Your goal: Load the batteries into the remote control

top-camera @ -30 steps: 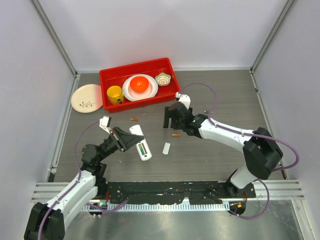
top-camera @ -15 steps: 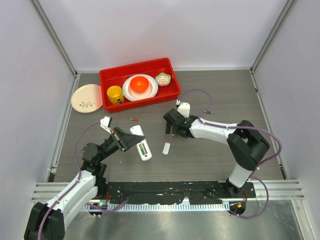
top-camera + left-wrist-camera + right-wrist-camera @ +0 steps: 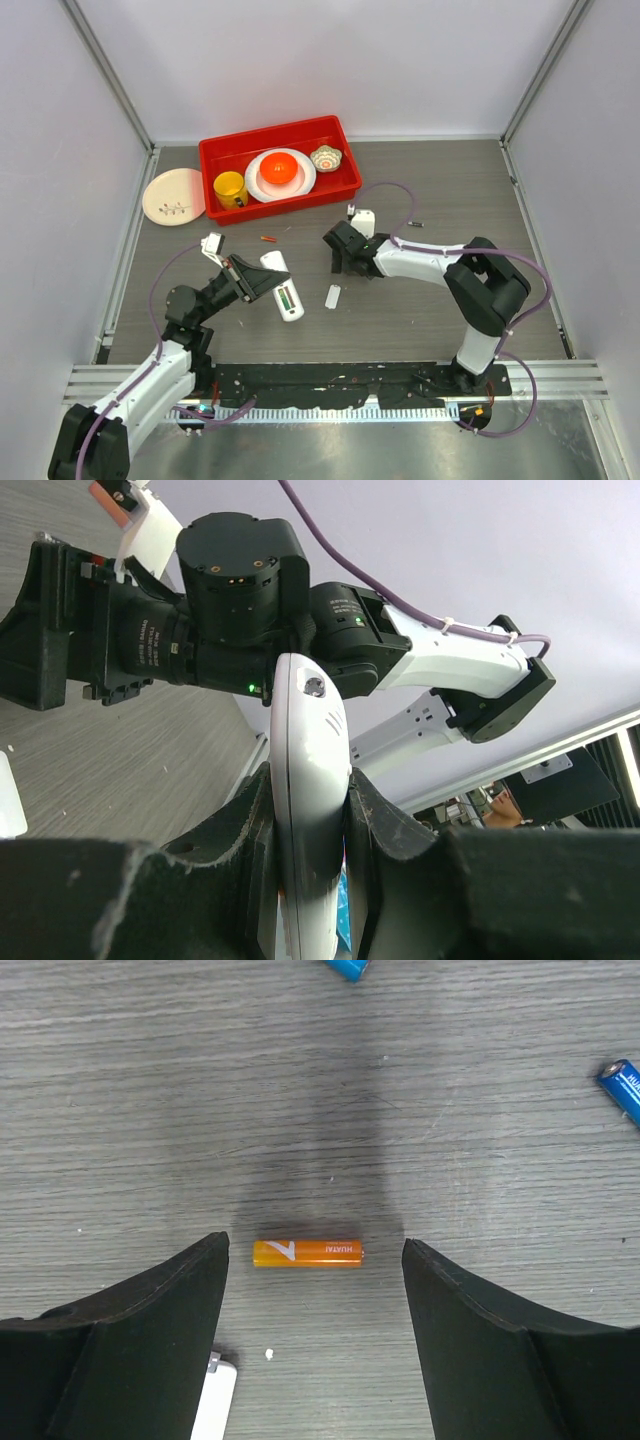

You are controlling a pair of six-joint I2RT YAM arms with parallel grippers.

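Though hidden overhead, battery between wide right jaws; remote in left jaws.

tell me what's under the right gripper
An orange battery lies flat on the grey table, between the right gripper's open fingers, untouched. A white piece pokes in at the wrist view's bottom edge, mostly cut off. From above, the gripper covers the battery.

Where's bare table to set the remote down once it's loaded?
Widest bare patch: the table right of the red tray, behind the right arm. Another lies between the remote and the front edge. Crowded: the middle, where the remote in the left claw, a small white piece, an orange battery and the open right claw sit close together.
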